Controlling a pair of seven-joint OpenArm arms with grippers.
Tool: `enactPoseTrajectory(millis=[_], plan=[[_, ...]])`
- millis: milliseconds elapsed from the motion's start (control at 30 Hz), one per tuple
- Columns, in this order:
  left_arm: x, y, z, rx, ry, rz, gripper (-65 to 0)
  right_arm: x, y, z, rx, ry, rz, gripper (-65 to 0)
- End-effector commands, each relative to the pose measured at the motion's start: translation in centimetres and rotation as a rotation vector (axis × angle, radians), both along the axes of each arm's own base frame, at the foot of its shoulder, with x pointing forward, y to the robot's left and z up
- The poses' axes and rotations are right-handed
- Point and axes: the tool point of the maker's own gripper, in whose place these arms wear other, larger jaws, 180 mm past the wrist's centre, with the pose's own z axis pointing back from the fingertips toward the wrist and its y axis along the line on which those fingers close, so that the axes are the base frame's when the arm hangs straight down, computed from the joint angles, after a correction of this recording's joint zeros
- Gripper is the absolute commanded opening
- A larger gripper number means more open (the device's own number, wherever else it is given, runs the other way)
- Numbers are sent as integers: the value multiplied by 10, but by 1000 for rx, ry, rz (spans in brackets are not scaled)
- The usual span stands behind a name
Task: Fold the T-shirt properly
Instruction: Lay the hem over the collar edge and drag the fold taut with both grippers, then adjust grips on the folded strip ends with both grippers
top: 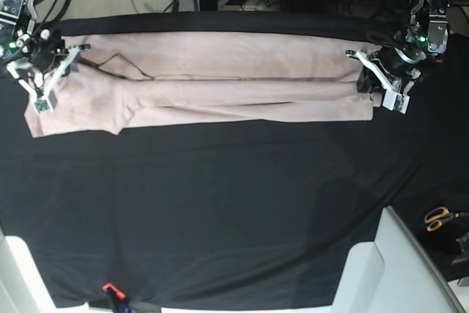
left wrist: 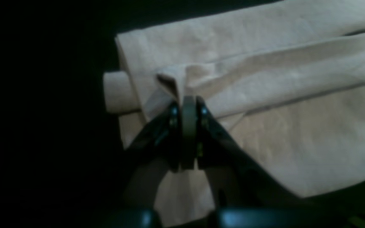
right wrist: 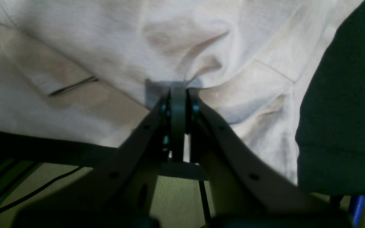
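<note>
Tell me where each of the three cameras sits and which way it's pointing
Left wrist: behind the left gripper, looking past its shut jaws, which pinch the T-shirt.
Right wrist: behind the right gripper, looking past its shut jaws, which pinch the shirt.
Base: overhead, facing down on the table; both arms show at the shirt's ends.
Shared: all three show the T-shirt.

The T-shirt [top: 220, 86] lies stretched sideways across the far part of the bench [top: 234, 210], folded into a long band. My right end effector [top: 45, 82] sits at its end on the base view's left, my left end effector [top: 381, 78] at the opposite end. Scissors [top: 440, 218] lie off the bench's near right corner.
</note>
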Motion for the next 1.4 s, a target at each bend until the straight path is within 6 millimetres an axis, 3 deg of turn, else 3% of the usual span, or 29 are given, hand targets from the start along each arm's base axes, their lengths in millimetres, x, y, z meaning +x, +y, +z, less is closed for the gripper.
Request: enactPoseTrajectory(millis=[0,100,333,433,600,700,833,967,1000,1133,1233,1367], plan=[[4,10,6,20,-21,7,-650,8,-6,9,-16,-34,0,-650],[3,14,3,70,-12,-19,-650,7,-8,8,-22,-29,1,-650],[0,2,-5,95,-3,-40,-650,6,-7,7,-19,-21,-1,-636],[3,1,-4,92,-10,-40,-650,6,-9,7,-22,-19,-5,-549],[5,-1,-2,90,-17,-42,-650,-4,-44,14,-40,-61,-261,-327],[5,-1,-2,90,-17,-42,-650,10,-66,38,-80,-194,-351,-299],[2,0,-4,90,-9,-41,-650,39,-63,57,-72,-307,-290,-300],[3,-7,-6,73,-13,-34,-650,72,-35,56,18,-322,-84,-320],[3,-7,-5,74,-14,-36,-650,78,-36,55,29,-319,-79,-360],[3,-8,-5,71,-15,-35,-650,89,-40,28,92,-236,-108,-650],[3,-12,-6,62,-15,-32,-650,97,-44,11,146,-205,-139,-617],[2,-11,-8,61,-10,-29,-650,108,-52,3,187,-220,-163,-641]])
